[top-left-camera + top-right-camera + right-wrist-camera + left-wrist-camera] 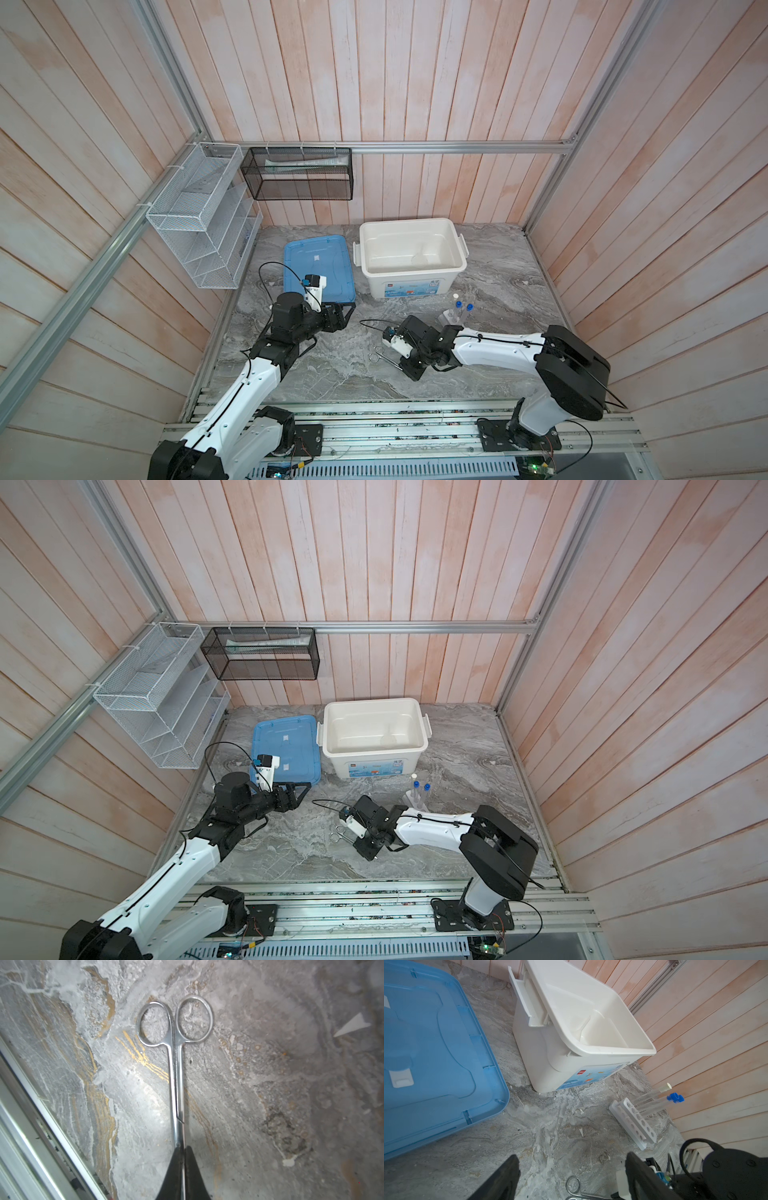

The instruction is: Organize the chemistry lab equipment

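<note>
Right now the R hand (184, 1148) is clamped shut on the scissors (176, 1076). Both black fingers (173, 1169) meet right at the pivot screw, so the blades are hidden under them and the two finger rings point away from the hand. The scissors are closed and look flat on the grey marbled desk (270, 1084); can't tell if they're lifted at all. In both top views that hand sits low near the desk's front-middle, w/ the rings poking out on its left. The L hand (572, 1155) is spread wide w/ nothing btwn its fingers. It hovers over bare desk just off the near right corner of the blue lid (436, 1043), well apart from the scissors. The lid lies flat on the desk, just left of the open white bin (415, 272). A faint round clear shape on the bin floor, prob. the dish (419, 259), sits toward its right front. The white six-hole rack (641, 1124) stands on the desk in front of the bin's right end, just behind the R arm's wrist in the top views. Three clear tubes (648, 1103) stand in holes at one end of it, two w/ blue caps and one w/ a white cap; the other holes are open. On the left wall hangs a white mesh rack (199, 224), w/ a black mesh rack (299, 174) beside it on the back wall, both above the desk.
</note>
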`<move>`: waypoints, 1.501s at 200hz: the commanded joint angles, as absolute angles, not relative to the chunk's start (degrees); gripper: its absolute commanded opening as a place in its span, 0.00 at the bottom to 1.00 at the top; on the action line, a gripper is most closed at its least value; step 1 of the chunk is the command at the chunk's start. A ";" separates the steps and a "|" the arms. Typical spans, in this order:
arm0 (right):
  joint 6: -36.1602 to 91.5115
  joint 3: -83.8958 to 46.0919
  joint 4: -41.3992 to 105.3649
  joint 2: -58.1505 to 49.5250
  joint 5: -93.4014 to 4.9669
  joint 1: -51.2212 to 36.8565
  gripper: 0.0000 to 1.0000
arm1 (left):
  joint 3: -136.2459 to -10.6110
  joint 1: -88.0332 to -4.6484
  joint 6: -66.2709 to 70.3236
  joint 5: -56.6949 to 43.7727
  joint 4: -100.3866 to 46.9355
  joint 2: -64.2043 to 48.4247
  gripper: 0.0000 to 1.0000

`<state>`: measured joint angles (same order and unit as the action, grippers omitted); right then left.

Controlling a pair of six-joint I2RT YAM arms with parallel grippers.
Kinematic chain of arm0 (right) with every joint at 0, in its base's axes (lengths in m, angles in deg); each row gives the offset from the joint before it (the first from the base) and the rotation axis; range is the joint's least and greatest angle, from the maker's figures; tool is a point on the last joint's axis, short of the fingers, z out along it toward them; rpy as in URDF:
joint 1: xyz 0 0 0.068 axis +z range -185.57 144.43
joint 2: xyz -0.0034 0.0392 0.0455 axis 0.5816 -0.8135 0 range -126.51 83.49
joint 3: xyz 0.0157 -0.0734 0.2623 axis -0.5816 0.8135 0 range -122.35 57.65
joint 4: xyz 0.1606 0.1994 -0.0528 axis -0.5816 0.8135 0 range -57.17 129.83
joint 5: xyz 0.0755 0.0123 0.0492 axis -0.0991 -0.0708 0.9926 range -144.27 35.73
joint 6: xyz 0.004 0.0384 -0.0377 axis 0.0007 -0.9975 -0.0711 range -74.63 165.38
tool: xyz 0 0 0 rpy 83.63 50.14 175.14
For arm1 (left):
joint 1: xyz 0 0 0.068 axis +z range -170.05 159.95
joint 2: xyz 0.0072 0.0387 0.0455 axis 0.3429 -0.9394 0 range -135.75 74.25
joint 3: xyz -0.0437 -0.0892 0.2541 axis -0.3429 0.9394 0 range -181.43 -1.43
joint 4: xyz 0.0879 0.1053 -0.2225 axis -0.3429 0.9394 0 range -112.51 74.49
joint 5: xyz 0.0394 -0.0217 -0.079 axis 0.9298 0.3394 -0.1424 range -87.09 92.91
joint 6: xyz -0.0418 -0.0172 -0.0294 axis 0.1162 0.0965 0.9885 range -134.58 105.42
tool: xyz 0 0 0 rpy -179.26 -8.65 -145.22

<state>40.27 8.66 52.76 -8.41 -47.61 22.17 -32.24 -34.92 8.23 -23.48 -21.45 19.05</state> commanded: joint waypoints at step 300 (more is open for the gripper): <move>21.65 22.66 44.09 -0.55 -52.80 26.74 0.13 | -29.73 -46.30 12.60 -19.20 -23.91 11.90 0.82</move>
